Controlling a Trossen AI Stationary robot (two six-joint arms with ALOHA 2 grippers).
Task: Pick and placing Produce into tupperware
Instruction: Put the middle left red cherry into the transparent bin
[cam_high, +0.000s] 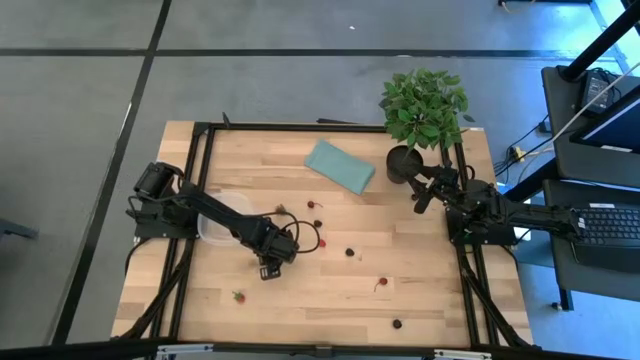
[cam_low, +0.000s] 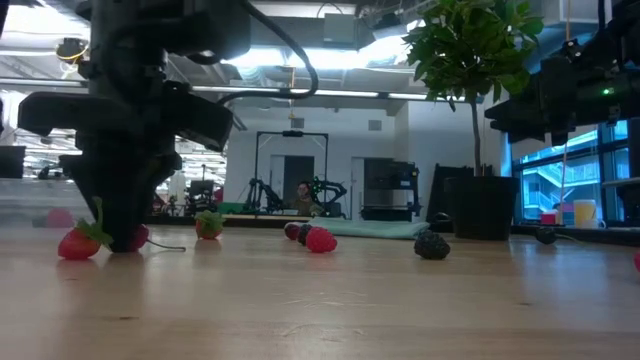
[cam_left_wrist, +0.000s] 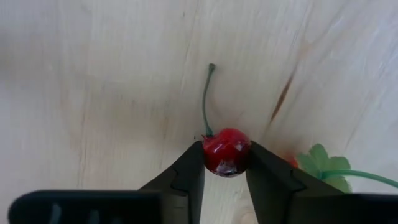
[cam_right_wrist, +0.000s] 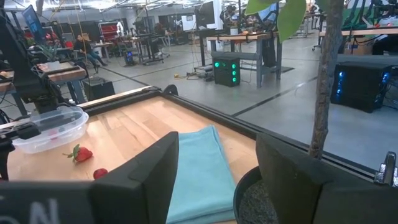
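The produce lies scattered on the wooden table: small red and dark fruits such as one (cam_high: 350, 252) near the middle and one (cam_high: 397, 323) near the front edge. My left gripper (cam_high: 270, 266) points down at the table in front of the clear tupperware (cam_high: 222, 216) and is shut on a red cherry (cam_left_wrist: 227, 151). A strawberry (cam_left_wrist: 320, 167) with green leaves lies just beside it. The right gripper (cam_right_wrist: 217, 146) is open and waits at the table's right edge near the plant pot (cam_high: 404, 163). My left gripper pinches the red cherry's round body (cam_left_wrist: 227, 155) between its two fingertips (cam_left_wrist: 189, 169), one on each side. It comes from above, pointing down. The cherry's green stem (cam_left_wrist: 205, 99) sticks out ahead of the fingers along the wood. In the low view the cherry (cam_low: 136, 238) sits at table level.
A flat teal pad (cam_high: 340, 165) lies at the far middle of the table, with a leafy potted plant (cam_high: 424, 105) at the far right corner. Black frame rails (cam_high: 465, 270) run along the table's sides. The tupperware (cam_right_wrist: 50, 127) holds a few red fruits.
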